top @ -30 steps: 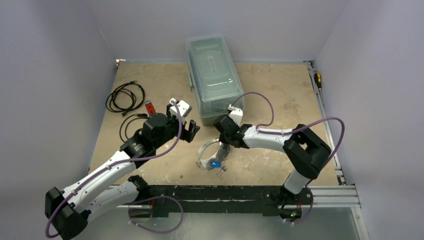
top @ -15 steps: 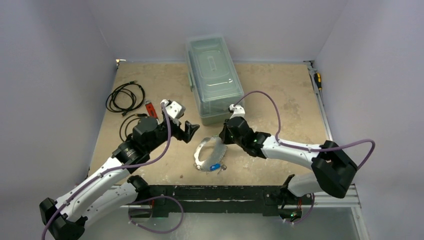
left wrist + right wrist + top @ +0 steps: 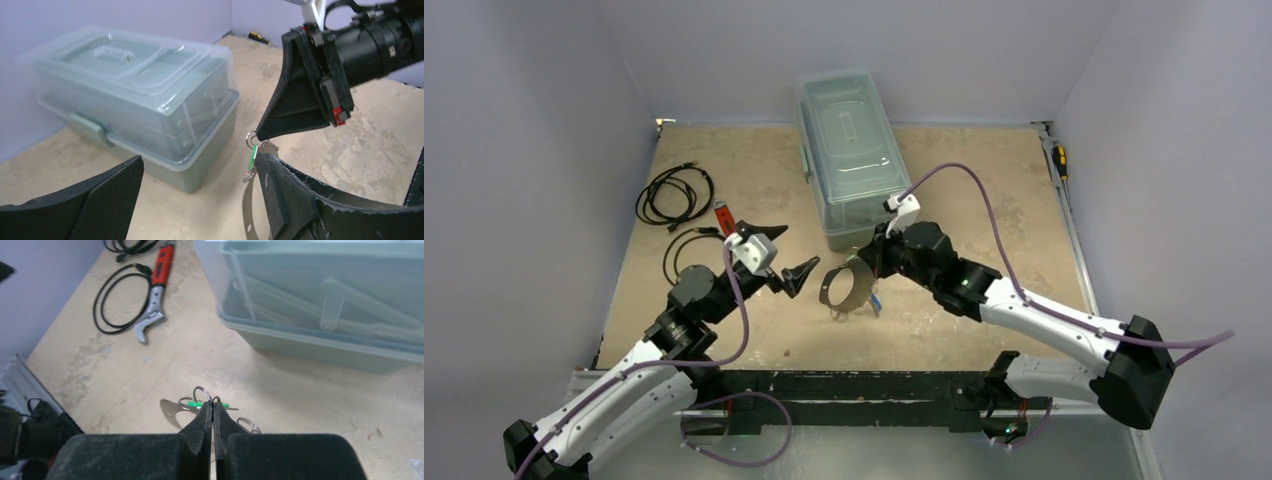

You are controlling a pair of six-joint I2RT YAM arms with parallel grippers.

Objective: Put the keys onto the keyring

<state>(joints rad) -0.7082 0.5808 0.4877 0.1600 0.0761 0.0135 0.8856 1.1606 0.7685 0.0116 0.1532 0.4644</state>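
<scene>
Top: right claw (image 3: 871, 268) clamped on keyring (image 3: 847, 285), held off table (image 3: 984, 200), prob. so left claw (image 3: 782, 252), spread apart just beside, can reach. L wrist: green key (image 3: 254, 151) dangles under right claw tip. R wrist: jaws pinched on keyring edge.

Soft even overhead light w/ faint shadows; wrist cams blurry up close.

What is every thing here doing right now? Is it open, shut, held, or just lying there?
left gripper, open, holding nothing
right gripper, shut on the keyring
keyring, held up on edge
green key, dangling at the keyring
plastic box, lid shut
black cables, coiled, lying flat
</scene>
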